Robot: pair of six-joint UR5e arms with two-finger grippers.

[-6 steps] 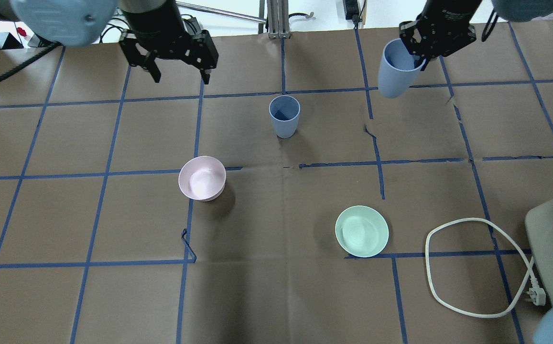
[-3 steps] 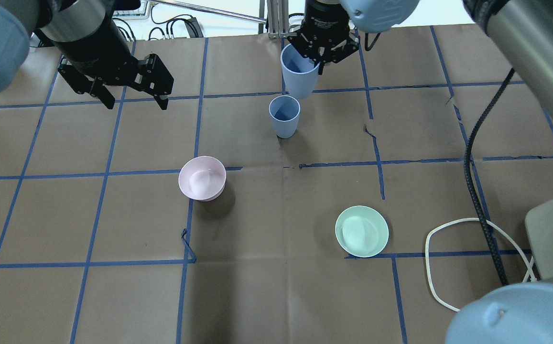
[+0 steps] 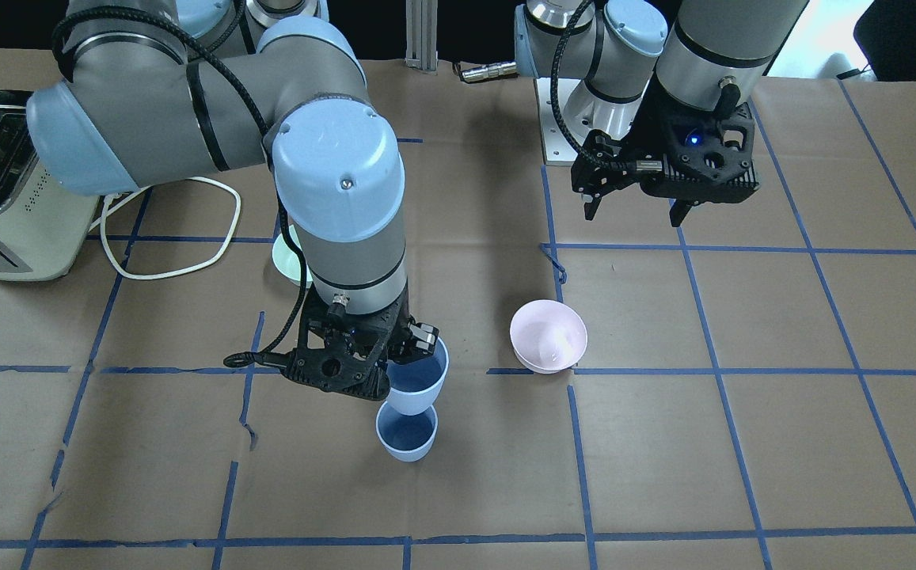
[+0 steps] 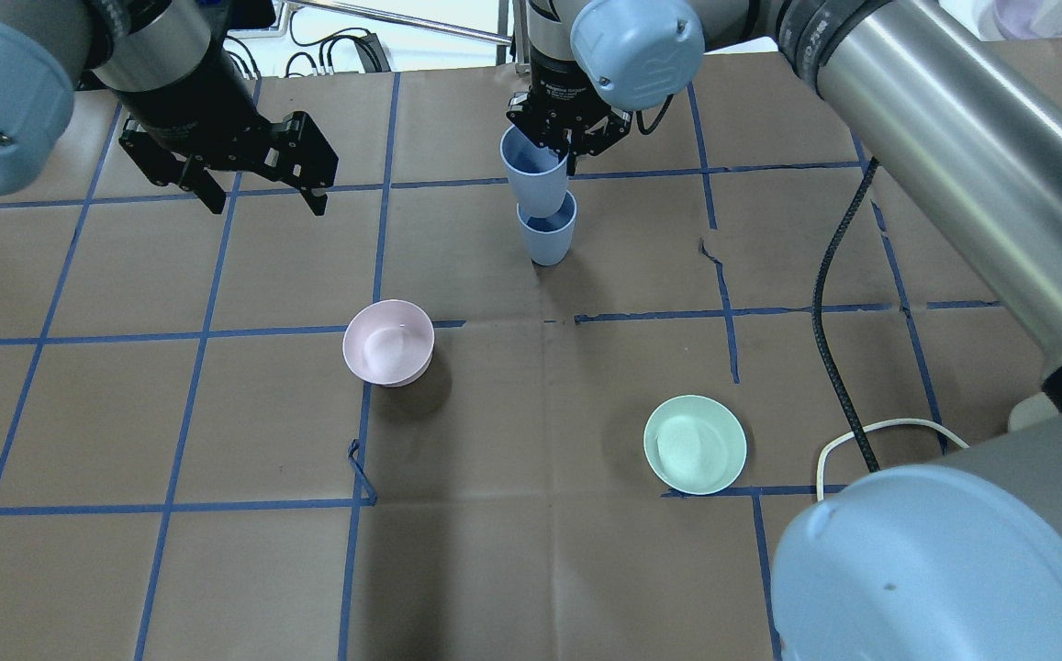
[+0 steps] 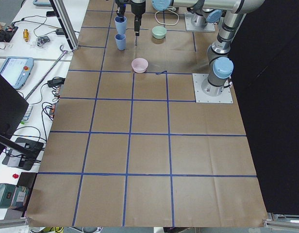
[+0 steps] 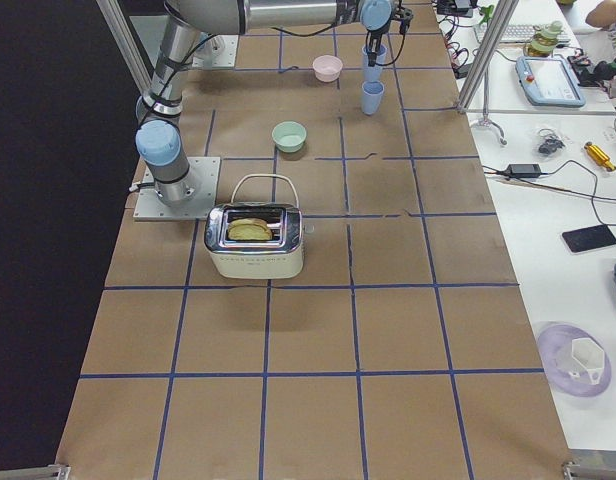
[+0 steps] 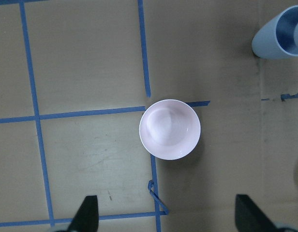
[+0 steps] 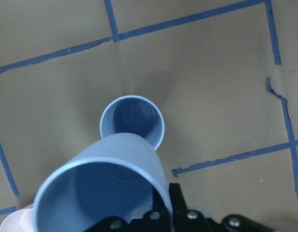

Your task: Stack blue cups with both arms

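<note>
Right gripper (image 4: pixel 564 145) is clamped on the rim of the upper blue cup (image 4: pixel 533 174), held just above the lower blue cup (image 4: pixel 546 237) on the table (image 4: pixel 218 569); next it should be lined up, lowered inside and let go.

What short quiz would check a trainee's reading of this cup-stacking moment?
1. True or false: the left gripper is holding a cup.
2. Choose one. The held blue cup in the right gripper is: A) fully nested in the standing blue cup; B) hanging just above it; C) lying on the table.
3. What colour is the bowl in the left wrist view?

Key: 1 false, it is open and empty. 2 B. 3 pink, the pink bowl.
</note>
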